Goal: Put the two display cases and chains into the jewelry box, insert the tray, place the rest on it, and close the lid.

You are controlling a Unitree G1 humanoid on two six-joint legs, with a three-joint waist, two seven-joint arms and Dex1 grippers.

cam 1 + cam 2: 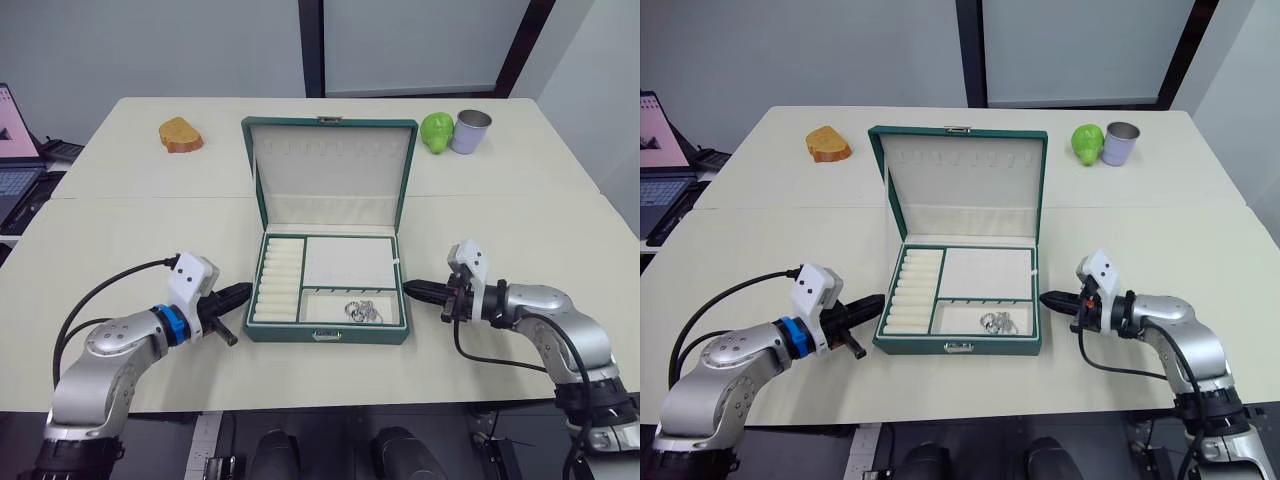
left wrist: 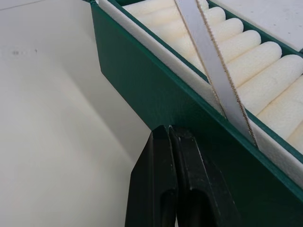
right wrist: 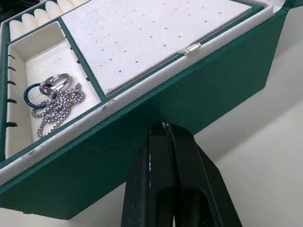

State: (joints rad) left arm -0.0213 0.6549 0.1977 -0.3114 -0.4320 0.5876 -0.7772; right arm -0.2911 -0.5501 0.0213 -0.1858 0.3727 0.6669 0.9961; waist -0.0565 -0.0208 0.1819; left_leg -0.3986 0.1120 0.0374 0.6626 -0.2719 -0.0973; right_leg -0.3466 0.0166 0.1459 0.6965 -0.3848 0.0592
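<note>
The jewelry box (image 1: 326,335) stands open at mid-table, its lid (image 1: 330,165) upright behind it. The tray (image 1: 348,262) sits inside, with a ribbed ring-roll strip (image 2: 255,61) on its left. Its front compartment holds a heap of chains (image 3: 59,106) with a couple of rings. My left gripper (image 1: 247,292) is shut, its tips close against the box's left wall (image 2: 156,99). My right gripper (image 1: 406,288) is shut, with its tips at the box's right wall (image 3: 199,101). The two display cases are out of view.
At the table's back left lies a brown bread-like lump (image 1: 180,135). A green fruit-like object (image 1: 435,131) and a lilac metal cup (image 1: 470,131) stand at the back right. A laptop (image 1: 15,150) sits off the table's left side.
</note>
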